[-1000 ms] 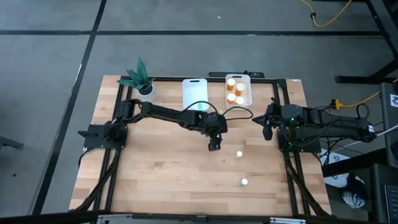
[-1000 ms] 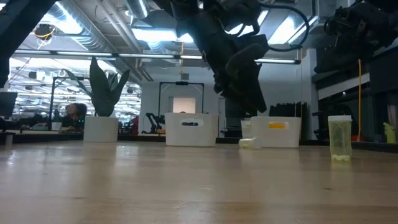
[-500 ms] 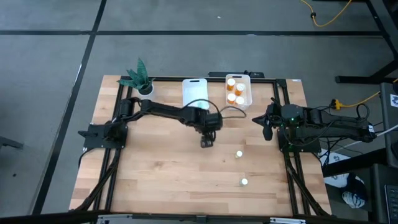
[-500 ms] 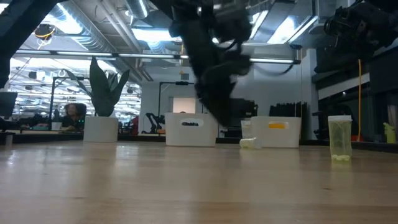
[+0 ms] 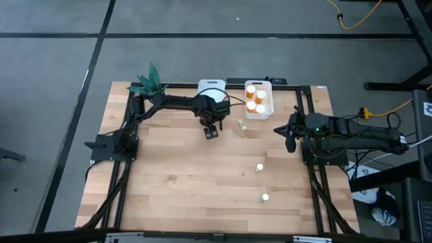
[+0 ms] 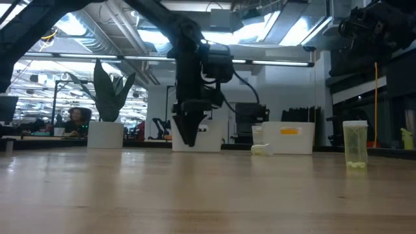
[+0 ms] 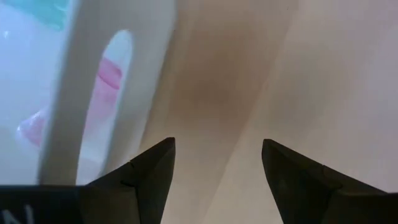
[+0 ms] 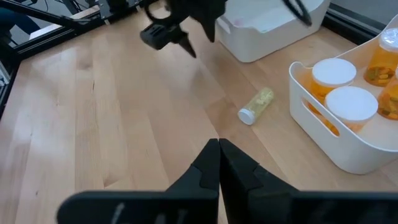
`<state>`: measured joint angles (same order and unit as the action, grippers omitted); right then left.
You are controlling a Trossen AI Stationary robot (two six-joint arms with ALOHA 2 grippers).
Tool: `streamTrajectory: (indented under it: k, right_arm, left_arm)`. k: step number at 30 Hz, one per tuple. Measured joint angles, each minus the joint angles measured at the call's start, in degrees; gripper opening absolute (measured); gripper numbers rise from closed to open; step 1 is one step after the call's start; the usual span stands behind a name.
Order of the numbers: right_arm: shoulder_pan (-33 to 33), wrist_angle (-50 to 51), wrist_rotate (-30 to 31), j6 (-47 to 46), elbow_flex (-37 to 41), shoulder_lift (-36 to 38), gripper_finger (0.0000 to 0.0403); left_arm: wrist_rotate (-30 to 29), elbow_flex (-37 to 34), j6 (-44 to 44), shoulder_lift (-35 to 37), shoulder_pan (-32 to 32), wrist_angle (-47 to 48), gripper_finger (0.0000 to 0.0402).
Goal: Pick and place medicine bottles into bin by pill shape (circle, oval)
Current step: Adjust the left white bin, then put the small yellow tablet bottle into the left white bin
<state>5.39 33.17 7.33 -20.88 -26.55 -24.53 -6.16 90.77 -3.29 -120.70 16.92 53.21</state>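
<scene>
My left gripper (image 5: pixel 211 133) is open and empty. It points down just above the table in front of a white bin (image 5: pixel 211 89). Its wrist view shows that bin's wall with a handle slot (image 7: pixel 74 106) close ahead. A small pale bottle (image 5: pixel 241 124) lies on its side on the table between the two bins. It also shows in the right wrist view (image 8: pixel 256 104). Two more small pale bottles (image 5: pixel 259 167) (image 5: pixel 264 197) stand nearer the front. Several orange bottles with white caps (image 5: pixel 256 98) stand in the right bin (image 5: pixel 269 108). My right gripper (image 5: pixel 289 142) is shut and waits at the right.
A potted green plant (image 5: pixel 151 84) stands at the far left corner. In the low view one pale bottle (image 6: pixel 355 144) stands upright at the right and the lying one (image 6: pixel 262 149) rests before the right bin (image 6: pixel 289 138). Bare wood lies across the near half.
My left gripper has gone from the table's middle toward the far edge and the left, up to the white bin, and has come from a slant to pointing down. The lying pale bottle, hidden under the arm in the high view before, now shows.
</scene>
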Motion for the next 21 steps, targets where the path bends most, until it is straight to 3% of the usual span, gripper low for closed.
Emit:
streamTrajectory:
  k: [5, 10, 21]
  right_arm:
    - [0.0, 0.0, 0.0, 0.0, 0.0, 0.0, 0.0004]
    - [0.0, 0.0, 0.0, 0.0, 0.0, 0.0, 0.0004]
    - [0.0, -0.1, 0.2, 0.3, 0.0, 0.0, 0.0004]
  left_arm:
    - [1.3, -1.0, -2.2, 0.2, 2.0, -0.1, 0.0234]
    - [3.5, 2.0, -2.8, -0.1, -0.7, -0.1, 0.0234]
    - [-3.2, 14.4, -2.5, 0.0, -10.8, 5.7, 0.0234]
